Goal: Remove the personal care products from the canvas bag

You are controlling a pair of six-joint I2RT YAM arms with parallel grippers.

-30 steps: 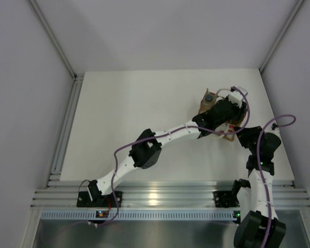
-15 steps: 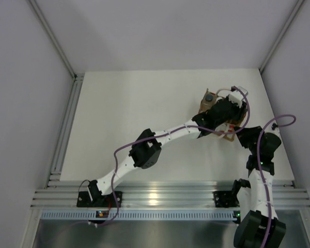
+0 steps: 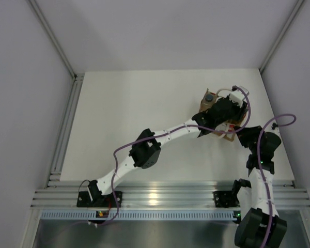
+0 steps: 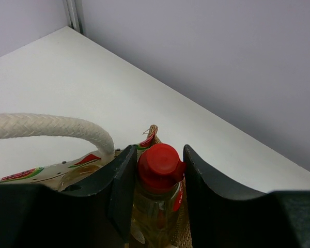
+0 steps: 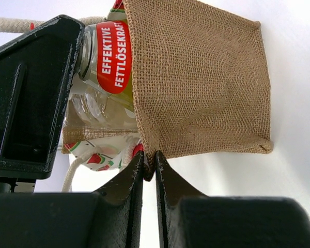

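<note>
The canvas bag (image 3: 236, 130) stands at the far right of the table; its brown burlap side fills the right wrist view (image 5: 201, 82). My left gripper (image 4: 159, 168) is shut on the yellow-amber bottle with the red cap (image 4: 160, 166), whose neck rises out of the bag mouth; its red label shows in the right wrist view (image 5: 112, 54). My right gripper (image 5: 149, 165) is shut on the bag's burlap corner. A dark-capped bottle (image 3: 209, 97) shows at the bag's far left end. A rope handle (image 4: 51, 128) arcs on the left. The other bottles are hidden.
The white table (image 3: 139, 113) extends left of the bag. Grey walls (image 4: 222, 62) rise close behind and to the right. An aluminium rail (image 3: 64, 129) runs along the left edge.
My left gripper has stayed in place with the red-capped bottle. The right arm and the bag have barely moved.
</note>
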